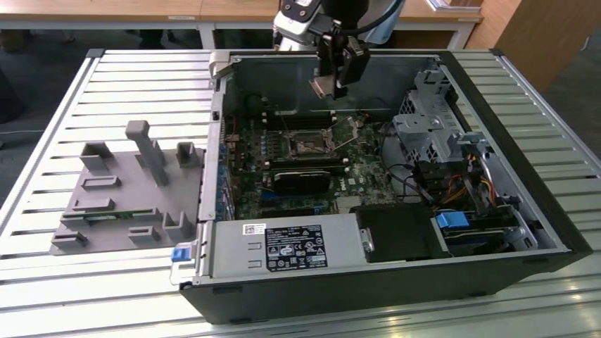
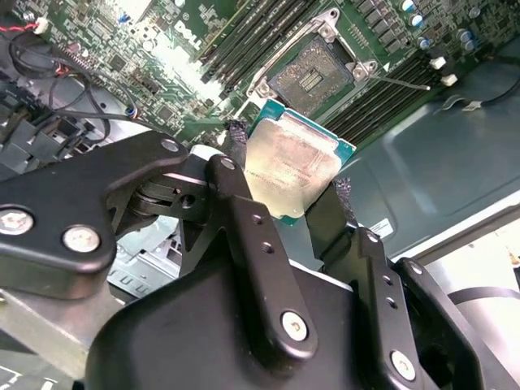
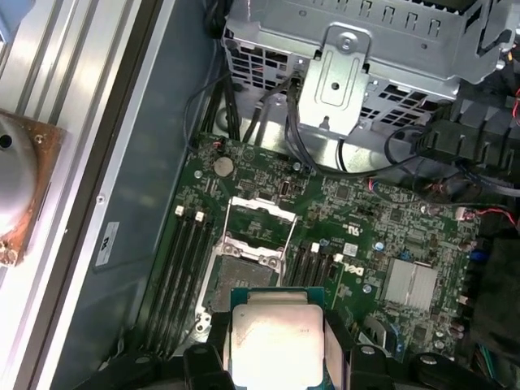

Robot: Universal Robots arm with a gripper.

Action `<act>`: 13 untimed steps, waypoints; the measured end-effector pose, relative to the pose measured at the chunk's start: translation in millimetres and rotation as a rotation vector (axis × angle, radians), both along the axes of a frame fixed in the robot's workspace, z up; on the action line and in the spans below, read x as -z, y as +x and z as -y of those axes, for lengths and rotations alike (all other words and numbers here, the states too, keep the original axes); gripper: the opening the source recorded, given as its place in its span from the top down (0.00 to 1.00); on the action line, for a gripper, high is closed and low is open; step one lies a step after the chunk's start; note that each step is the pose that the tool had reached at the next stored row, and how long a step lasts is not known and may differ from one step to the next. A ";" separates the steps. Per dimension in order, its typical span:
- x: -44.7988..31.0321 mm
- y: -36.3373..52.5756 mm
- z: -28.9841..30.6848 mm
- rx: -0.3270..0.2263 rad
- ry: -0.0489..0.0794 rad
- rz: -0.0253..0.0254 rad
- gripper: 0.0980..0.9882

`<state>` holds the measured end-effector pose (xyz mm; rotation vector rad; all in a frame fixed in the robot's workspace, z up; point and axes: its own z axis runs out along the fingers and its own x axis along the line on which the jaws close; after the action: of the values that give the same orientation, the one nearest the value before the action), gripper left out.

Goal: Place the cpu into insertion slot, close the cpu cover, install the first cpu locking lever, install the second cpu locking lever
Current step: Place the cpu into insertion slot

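1. While the arm hangs over the open computer case (image 1: 565, 248), the exterior view shows the gripper (image 1: 331, 88) pinching the cpu (image 1: 322, 86) in free air. Read as a clock around the insertion slot (image 1: 307, 145), the chip sits at twelve o'clock, well apart from it. A perforated metal drive cage (image 1: 427, 134) crowds three o'clock and a long black card (image 1: 300, 179) lies at six. At nine, outside the case wall, a grey moulded fixture (image 1: 122, 204) rests on the ribbed table (image 1: 122, 70)
2. In the second wrist view, matte black fingers (image 2: 236, 191) clamp two opposite edges of the cpu (image 2: 296, 179), whose dull silver-tan face is flat and lightly scuffed, rimmed in green. The square insertion slot (image 2: 309, 77) lies open beyond it, with nothing between them
3. In the first wrist view the cpu (image 3: 272, 341) hovers just short of the dark-centred insertion slot (image 3: 244, 280). The thin silver cpu cover (image 3: 262, 219) stands flipped back past the slot, and long memory slots (image 3: 183, 268) flank it
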<state>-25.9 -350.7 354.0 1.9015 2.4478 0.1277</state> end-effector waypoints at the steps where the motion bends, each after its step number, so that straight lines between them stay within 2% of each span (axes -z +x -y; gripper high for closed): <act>1: 0.0 0.0 0.0 0.006 0.000 0.0000 0.50; 13: 1.1 0.0 -0.3 0.079 0.000 0.0000 0.50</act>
<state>-25.9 -350.4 352.9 1.9949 2.3682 0.1251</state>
